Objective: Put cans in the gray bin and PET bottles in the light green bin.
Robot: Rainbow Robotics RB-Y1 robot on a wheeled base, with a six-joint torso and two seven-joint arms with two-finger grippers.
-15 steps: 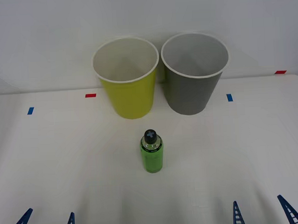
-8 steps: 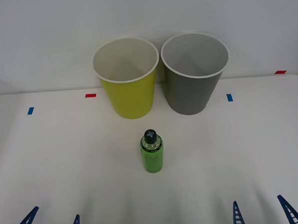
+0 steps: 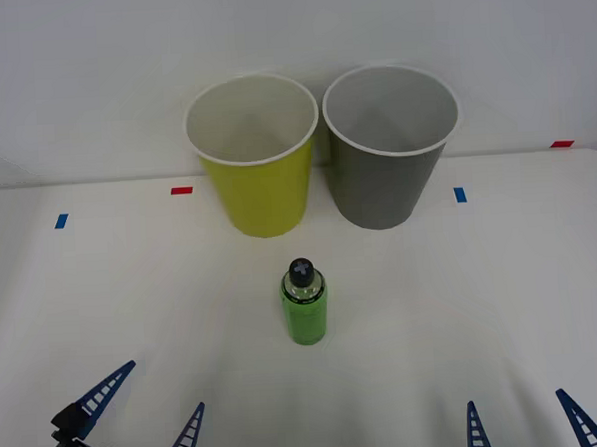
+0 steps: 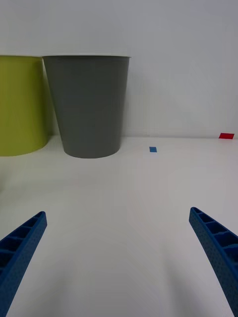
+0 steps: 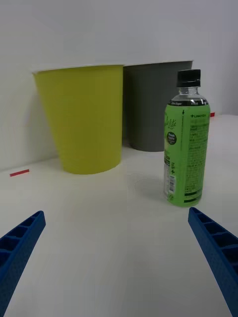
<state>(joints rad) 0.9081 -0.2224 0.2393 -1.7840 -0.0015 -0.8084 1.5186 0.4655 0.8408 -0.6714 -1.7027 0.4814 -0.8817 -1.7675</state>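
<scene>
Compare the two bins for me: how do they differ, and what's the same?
The green bin is yellow-green outside; the gray bin is dark gray. The green bin stands to the robot's left, the gray bin to its right. The bottle stands nearer the green bin than the gray bin. Shared: both upright, round, tapered, white-rimmed, about the same size, with nothing visible inside.

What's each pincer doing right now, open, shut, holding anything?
Left pincer: open, empty, near the table's front left, short of the PET bottle.
Right pincer: open, empty, low at the front right.
</scene>
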